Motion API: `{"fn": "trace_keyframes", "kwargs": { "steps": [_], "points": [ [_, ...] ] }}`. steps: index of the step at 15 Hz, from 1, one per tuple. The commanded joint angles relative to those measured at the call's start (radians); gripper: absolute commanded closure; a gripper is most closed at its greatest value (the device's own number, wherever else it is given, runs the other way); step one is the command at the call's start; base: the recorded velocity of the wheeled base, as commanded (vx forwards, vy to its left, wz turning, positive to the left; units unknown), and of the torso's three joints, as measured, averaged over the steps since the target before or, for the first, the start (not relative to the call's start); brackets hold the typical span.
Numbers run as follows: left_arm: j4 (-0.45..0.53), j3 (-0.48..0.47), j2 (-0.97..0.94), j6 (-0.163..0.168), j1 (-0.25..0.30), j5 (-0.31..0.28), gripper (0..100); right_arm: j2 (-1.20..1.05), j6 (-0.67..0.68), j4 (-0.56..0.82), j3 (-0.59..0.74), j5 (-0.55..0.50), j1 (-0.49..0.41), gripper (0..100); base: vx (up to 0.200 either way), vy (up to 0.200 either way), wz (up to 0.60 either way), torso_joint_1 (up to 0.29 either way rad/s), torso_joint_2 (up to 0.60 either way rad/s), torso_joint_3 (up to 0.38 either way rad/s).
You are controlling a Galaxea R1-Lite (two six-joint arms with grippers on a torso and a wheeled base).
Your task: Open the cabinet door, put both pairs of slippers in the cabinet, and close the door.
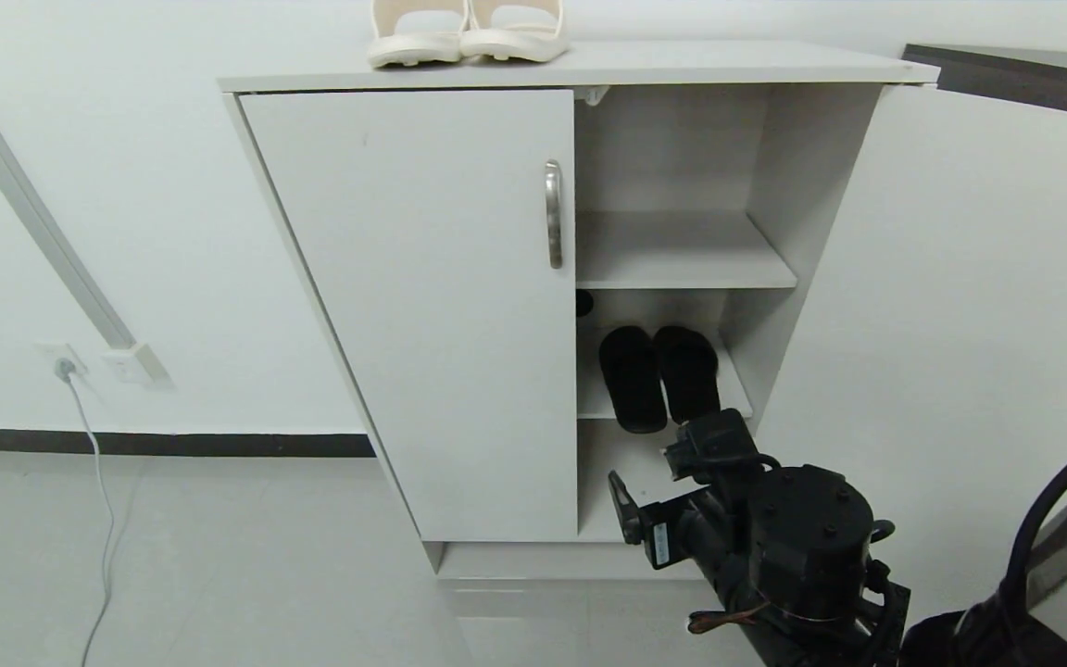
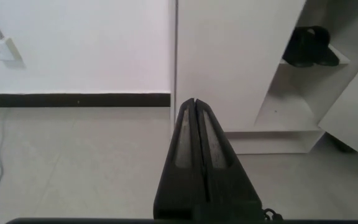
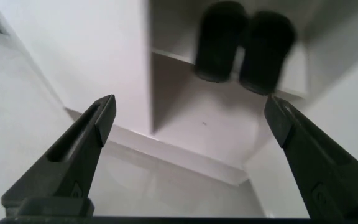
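1. The white cabinet [image 1: 728,63] stands on the tiled floor [image 1: 172,556] against the wall, and three compartments show in its right half
2. Its right door [image 1: 969,324] stands wide open, out toward the robot's right
3. Its left door [image 1: 422,306] is shut, flush with the cabinet's front
4. The right gripper [image 1: 668,477] hangs low in front of the open half, before the bottom compartment and just below the middle shelf [image 1: 739,400]; its fingers [image 3: 92,134] are released and spread wide, with nothing between them
5. The left gripper [image 2: 194,104] is low above the floor, facing the foot of the cabinet and the shut door; its fingers [image 2: 185,137] are clenched together on nothing
6. The black slippers [image 1: 659,375] lie side by side on the middle shelf inside the cabinet, their near ends at the shelf's front edge
7. The cream slippers [image 1: 467,35] sit side by side, touching, on the cabinet's top above the shut door, near its front edge
8. A metal handle [image 1: 553,215] stands upright on the left door, along the edge next to the opening
9. A wall socket [image 1: 61,359] with a grey cable [image 1: 103,500] running down to the floor is well to the left of the cabinet
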Motion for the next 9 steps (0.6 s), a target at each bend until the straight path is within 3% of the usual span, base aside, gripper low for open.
{"fn": "trace_keyframes", "kwargs": {
  "steps": [1, 9],
  "points": [
    [0.001, 0.000, 0.002, 0.000, 0.000, 0.001, 100, 0.002, 0.000, 0.001, 0.002, 0.000, -0.002, 0, 0.000, 0.200, 0.00, -0.002, 0.00, -0.007],
    [0.001, 0.000, 0.002, 0.000, 0.001, -0.002, 100, 0.002, 0.000, 0.000, 0.002, 0.000, -0.015, 0, 0.000, 0.200, 0.00, 0.002, 0.00, 0.002]
  ]
}}
